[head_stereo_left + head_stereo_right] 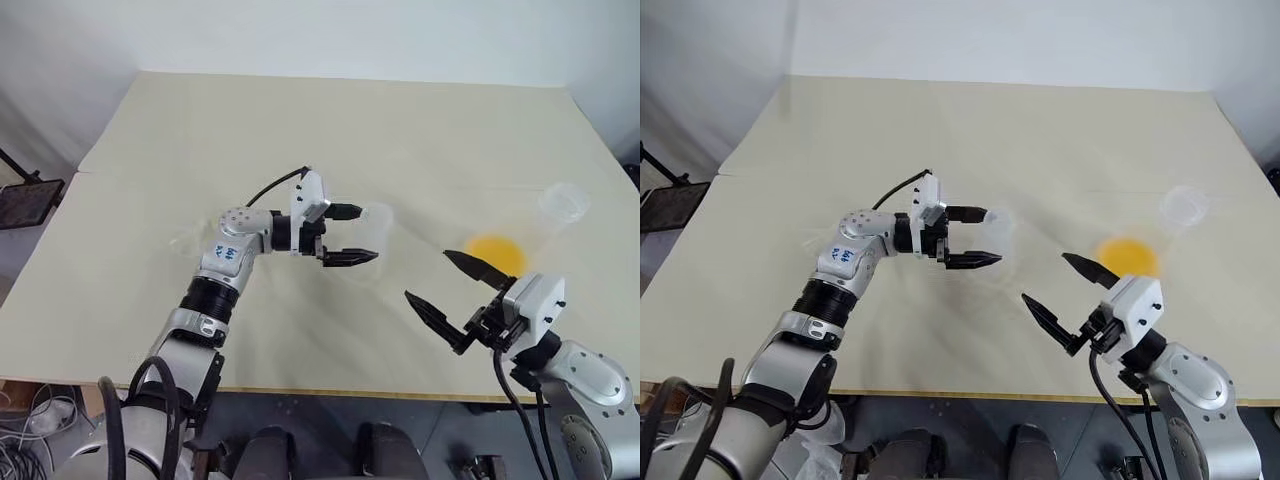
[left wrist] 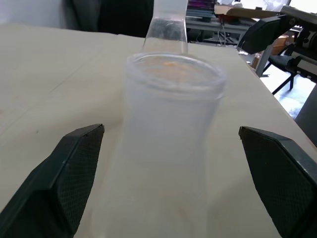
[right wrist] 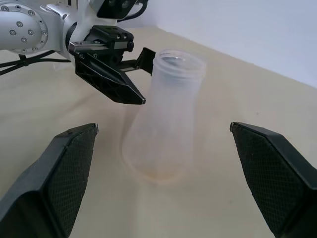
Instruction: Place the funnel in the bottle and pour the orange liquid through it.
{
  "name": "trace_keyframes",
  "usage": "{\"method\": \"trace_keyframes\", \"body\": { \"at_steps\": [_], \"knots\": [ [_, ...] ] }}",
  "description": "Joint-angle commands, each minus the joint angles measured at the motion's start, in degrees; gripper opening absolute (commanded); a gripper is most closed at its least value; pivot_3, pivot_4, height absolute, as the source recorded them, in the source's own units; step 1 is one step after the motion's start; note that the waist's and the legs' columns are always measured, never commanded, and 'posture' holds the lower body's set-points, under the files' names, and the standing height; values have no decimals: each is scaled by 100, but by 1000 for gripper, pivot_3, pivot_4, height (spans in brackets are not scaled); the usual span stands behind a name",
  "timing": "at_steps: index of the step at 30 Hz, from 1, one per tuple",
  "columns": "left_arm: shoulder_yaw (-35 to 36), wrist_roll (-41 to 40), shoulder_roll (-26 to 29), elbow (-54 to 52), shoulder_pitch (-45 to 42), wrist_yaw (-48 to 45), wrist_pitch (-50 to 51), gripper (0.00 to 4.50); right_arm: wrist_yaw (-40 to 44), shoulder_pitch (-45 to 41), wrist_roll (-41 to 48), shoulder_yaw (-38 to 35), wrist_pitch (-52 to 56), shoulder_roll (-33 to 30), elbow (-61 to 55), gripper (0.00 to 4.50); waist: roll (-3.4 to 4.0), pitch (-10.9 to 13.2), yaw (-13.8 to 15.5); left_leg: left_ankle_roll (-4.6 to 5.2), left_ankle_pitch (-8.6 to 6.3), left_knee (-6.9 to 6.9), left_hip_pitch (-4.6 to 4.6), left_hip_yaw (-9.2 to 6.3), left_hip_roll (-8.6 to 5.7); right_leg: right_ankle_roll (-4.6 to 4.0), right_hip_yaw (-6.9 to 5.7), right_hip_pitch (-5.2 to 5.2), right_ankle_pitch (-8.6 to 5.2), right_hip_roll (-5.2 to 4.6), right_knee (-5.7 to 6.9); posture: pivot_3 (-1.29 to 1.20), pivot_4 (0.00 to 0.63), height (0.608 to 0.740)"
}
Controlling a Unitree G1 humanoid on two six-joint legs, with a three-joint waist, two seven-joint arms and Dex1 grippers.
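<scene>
Left claw: spread wide, one finger either side of the bottle, gripping nothing.
Right claw: wide, empty, near the orange liquid.
Bottle: upright, mid-bench.
Funnel: on the left, I reckon.
Tip: steady the bottle low, then seat the funnel straight.

The bottle stands upright mid-frame on the table, flanked by the spread fingers of the left gripper, with a gap on each side. The right gripper, lower right, faces it across bare tabletop. The orange liquid and its clear container occupy the right; the upper frame lies open
</scene>
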Motion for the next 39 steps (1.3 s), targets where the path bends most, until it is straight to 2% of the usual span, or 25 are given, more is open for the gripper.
{"method": "trace_keyframes", "body": {
  "at_steps": [1,8,14,17,20,23,25,29,35,39],
  "knots": [
    [191,-59,105,-170,-90,-31,54,4453,-7,-77,90,-51,-24,-20,-83,4500,0,0,1,0,0,0,-1,0,0,0,0,0,0,0,0,0,150,740],
    [487,-198,669,-521,46,-379,-63,4453,99,-124,115,-54,-49,-47,32,4500,0,0,-22,0,0,0,-1,-2,0,0,-2,0,0,0,0,0,150,740],
    [1528,-617,1553,-1066,651,-439,-555,4453,537,-541,406,128,147,-248,271,4500,1,0,-127,-1,0,0,5,-8,7,0,0,-1,0,1,4,0,150,740],
    [2031,-682,1922,-1312,1223,-84,-579,4453,788,-857,461,351,244,-326,414,4500,1,0,-124,-1,0,-2,7,-27,7,0,1,-1,0,1,6,0,150,740],
    [2844,-809,2197,-1835,2348,499,-538,4453,1033,-1343,488,672,329,-329,610,4500,1,0,-180,0,0,-2,11,-48,5,0,6,-1,0,-2,9,0,150,740],
    [3253,-829,2264,-2351,3235,900,-544,4453,1148,-1649,486,829,361,-275,745,4500,-2,1,-202,0,0,-2,6,-68,5,0,1,2,0,-2,11,0,150,740],
    [3773,-862,2175,-2915,4102,1330,-534,4453,1262,-1968,488,1032,435,-246,813,4500,-3,2,-189,0,0,4,1,-81,2,0,-1,4,0,-4,11,0,150,740],
    [4534,-1130,1751,-3824,5435,2011,-404,4453,1471,-2389,489,1320,459,-145,1012,4500,-3,2,-211,0,0,3,2,-84,6,0,2,8,0,-6,9,0,150,740],
    [4798,-1213,1466,-4217,6135,2557,-377,4453,1739,-2529,392,1415,293,-93,1321,4500,-4,1,-83,0,-1,7,4,-84,2,0,8,16,0,-7,4,0,150,740],
    [4579,-1319,1319,-4464,6219,2810,-198,4453,1822,-2556,375,1412,246,-76,1411,4500,-4,1,-95,0,-1,7,4,-83,2,-1,7,15,0,-7,3,0,150,740]
  ]
}}
